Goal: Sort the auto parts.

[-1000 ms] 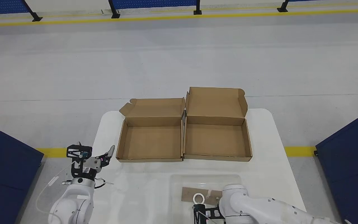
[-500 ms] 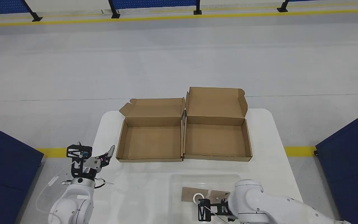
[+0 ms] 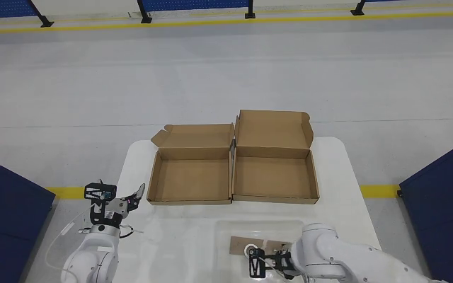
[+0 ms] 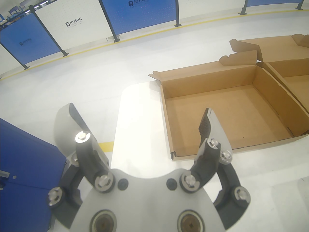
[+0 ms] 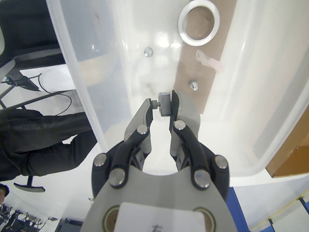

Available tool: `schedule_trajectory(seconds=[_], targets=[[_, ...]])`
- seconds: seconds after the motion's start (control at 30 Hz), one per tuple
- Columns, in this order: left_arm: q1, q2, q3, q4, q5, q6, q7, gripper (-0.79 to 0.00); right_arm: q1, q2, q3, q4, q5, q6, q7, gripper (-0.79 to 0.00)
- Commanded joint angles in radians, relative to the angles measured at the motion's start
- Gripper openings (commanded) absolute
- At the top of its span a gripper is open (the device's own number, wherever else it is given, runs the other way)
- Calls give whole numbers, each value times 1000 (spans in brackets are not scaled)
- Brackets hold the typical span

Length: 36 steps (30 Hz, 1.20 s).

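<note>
My right gripper (image 5: 162, 101) is shut on a small round metal part with a stud (image 5: 165, 109), held just above the floor of a clear plastic bin (image 5: 72, 49). In the bin lie a metal ring (image 5: 199, 21) on a brown cardboard strip (image 5: 193, 68) and two small nuts (image 5: 148, 52) (image 5: 194, 85). From above, the right gripper (image 3: 258, 266) sits beside the ring (image 3: 250, 250) at the table's front. My left gripper (image 4: 140, 119) stands open and holds nothing, at the table's left edge, beside the left box.
Two open cardboard boxes stand side by side at the back of the white table, the left box (image 3: 191, 180) (image 4: 229, 112) and the right box (image 3: 274, 177), both with bare floors. The clear bin (image 3: 221, 240) sits in front of them.
The right arm's body has swung to the right while its gripper stayed in the bin by the ring. The left arm has not moved.
</note>
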Motion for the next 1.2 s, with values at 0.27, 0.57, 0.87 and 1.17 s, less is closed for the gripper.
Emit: schedule_trajectory(seconds=[0.27,0.57,0.87,1.17], targets=[[0,0,0,0,0,0,0,0,-90,85,245,91,335,-226,-244,-785],[0,0,0,0,0,0,0,0,-199,137,375,175,504,-393,-370,-785],[0,0,0,0,0,0,0,0,-199,137,375,175,504,-393,-370,-785],[0,0,0,0,0,0,0,0,-213,144,391,319,741,-554,-460,-785]])
